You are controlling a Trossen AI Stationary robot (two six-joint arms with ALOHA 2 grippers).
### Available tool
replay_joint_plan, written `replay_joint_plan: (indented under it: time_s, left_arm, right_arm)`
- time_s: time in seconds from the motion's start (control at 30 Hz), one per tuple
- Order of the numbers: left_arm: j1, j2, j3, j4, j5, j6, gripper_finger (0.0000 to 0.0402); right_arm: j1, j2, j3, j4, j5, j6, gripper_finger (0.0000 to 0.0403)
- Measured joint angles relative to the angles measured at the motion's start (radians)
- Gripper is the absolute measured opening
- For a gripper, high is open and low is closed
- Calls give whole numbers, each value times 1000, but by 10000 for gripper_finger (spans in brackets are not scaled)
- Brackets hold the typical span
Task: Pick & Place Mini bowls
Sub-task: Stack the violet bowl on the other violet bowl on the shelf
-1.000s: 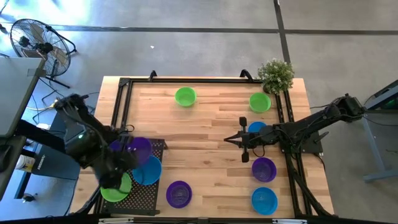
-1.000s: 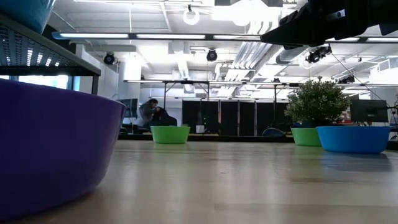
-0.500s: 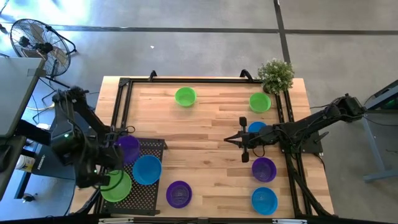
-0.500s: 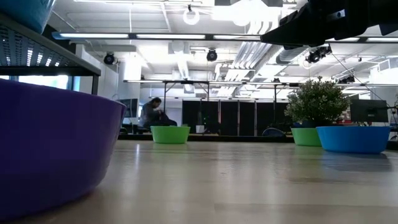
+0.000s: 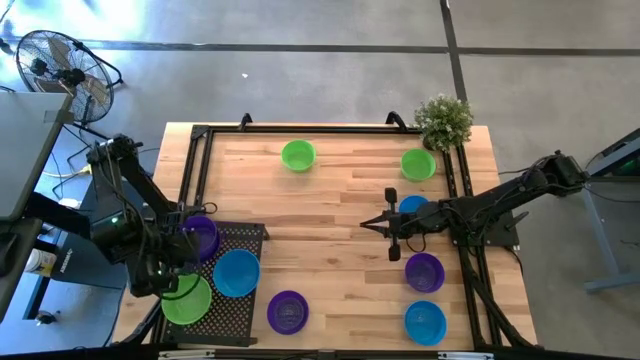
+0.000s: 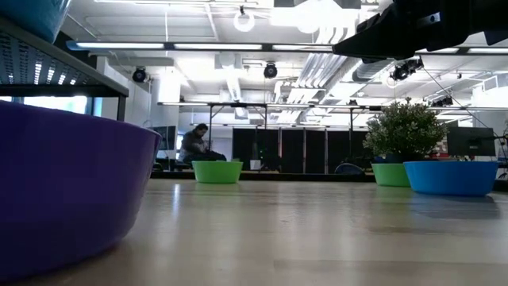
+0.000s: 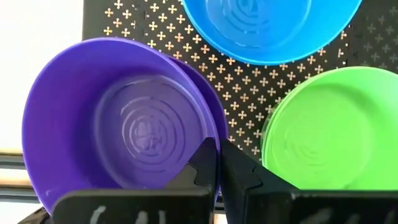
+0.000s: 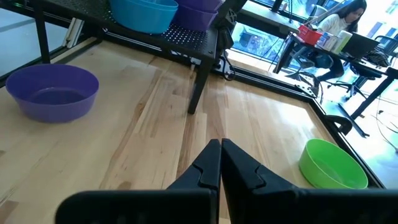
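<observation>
**Purple bowl held at the rack's edge: setting it down cleanly**

At the lower left of the high view the left gripper [image 5: 183,243] sits over the black perforated rack [image 5: 252,236]; in the left wrist view its two fingers are pinched together on the near rim of a purple bowl [image 7: 121,130], so it is holding that bowl by the wall; the bowl hangs partly over the rack's edge, with a blue bowl [image 7: 270,28] and a green bowl [image 7: 329,127] lying on the rack close beside it.

The step in hand looks like stacking this purple bowl into the other purple bowl on the rack; to do it well, bring the bowl fully over the purple one beneath before letting go, since part of it now overhangs; keep it level, lower until the base rests, and open only then; mind the green bowl's rim, which is just beside the held one.

The right gripper [image 5: 392,228] waits right of centre in the high view, its fingers closed on nothing; further bowls lie on the wooden table [image 5: 340,185], green ones towards the top, purple and blue ones towards the bottom.
</observation>
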Motion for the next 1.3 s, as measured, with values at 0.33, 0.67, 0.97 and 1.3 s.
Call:
replay_joint_plan:
  time_s: [0.33,0.67,0.97,1.3]
  left_arm:
    - [2,3,-34,-1,10,-2,41]
    - [2,3,-42,0,9,-31,115]
    - [2,8,-42,26,30,-37,128]
    - [2,17,-42,-1,57,-14,7]
  right_arm:
    - [0,0,0,1,0,-4,0]
    - [0,0,0,8,0,-4,0]
    - [0,0,0,8,-2,-4,0]
    - [0,0,0,8,-2,-4,0]
